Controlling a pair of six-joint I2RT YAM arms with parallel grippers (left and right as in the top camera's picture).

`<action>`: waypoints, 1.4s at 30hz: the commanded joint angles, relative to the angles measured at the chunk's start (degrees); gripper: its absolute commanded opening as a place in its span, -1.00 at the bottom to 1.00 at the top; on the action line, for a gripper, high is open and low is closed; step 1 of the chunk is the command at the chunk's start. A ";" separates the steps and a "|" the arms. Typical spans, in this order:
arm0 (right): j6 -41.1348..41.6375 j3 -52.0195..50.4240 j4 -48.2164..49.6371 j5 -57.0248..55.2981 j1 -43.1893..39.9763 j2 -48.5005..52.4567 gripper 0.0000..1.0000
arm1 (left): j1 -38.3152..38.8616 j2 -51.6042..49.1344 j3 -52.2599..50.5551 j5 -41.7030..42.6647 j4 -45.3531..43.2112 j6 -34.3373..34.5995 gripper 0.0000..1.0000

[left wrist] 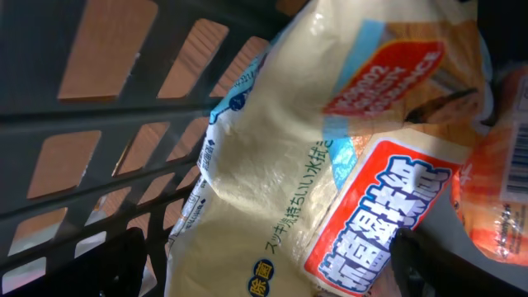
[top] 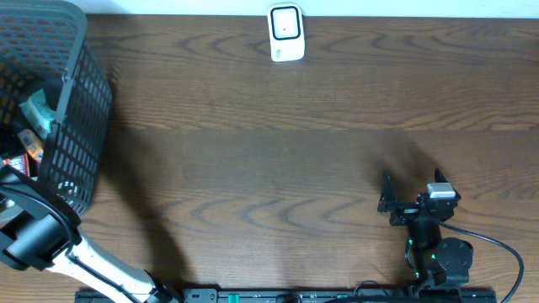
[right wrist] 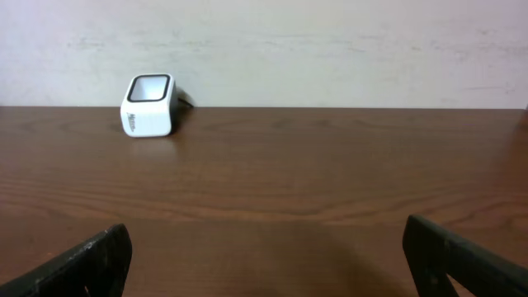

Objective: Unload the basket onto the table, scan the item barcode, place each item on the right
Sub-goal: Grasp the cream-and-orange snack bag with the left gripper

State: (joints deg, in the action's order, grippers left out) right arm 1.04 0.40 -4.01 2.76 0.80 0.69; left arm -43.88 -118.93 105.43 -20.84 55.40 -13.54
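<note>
Start at the far left of the desk (top: pixel 253 151): locate the black mesh basket (top: pixel 80 93), with the left arm (top: pixel 34 231) reaching into it. In the left wrist view, note the left pincer (left wrist: pixel 276 276) spread wide, pinching nothing, aimed into the basket. Find the task item, a cream bag (left wrist: pixel 272 157) with blue and red Japanese print, directly ahead of that pincer, its lower end between the two finger lines; cannot tell whether touching. Read the bag's long axis as diagonal in that view, lower left to upper right, hence oblique to the closing line. Expect an orange packet (left wrist: pixel 499 194) just beside the bag on the right. Treat the left arm as by far the nearer one. Moving right, locate the white scanner (top: pixel 286 34) at the desk's far edge, well apart from the basket. At the right, note the right pincer (top: pixel 392 200), likewise spread and empty, high over bare wood, facing the scanner, well apart from the bag.
</note>
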 commanded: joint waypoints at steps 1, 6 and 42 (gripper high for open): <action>0.61 -0.04 -0.26 -0.24 -0.44 -0.37 0.99 | -0.70 -1.20 -0.28 3.37 -0.04 0.46 0.85; 0.61 -0.04 -0.26 -0.24 -0.44 -0.37 0.98 | -1.14 -1.31 -0.79 6.71 0.22 0.37 0.85; 0.61 -0.04 -0.26 -0.24 -0.44 -0.37 0.98 | 0.00 2.21 -7.26 4.85 -4.13 -2.32 0.72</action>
State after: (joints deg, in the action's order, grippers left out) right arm 1.04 0.40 -4.01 2.79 0.80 0.69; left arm -44.97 -119.26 98.26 -13.63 51.75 -15.09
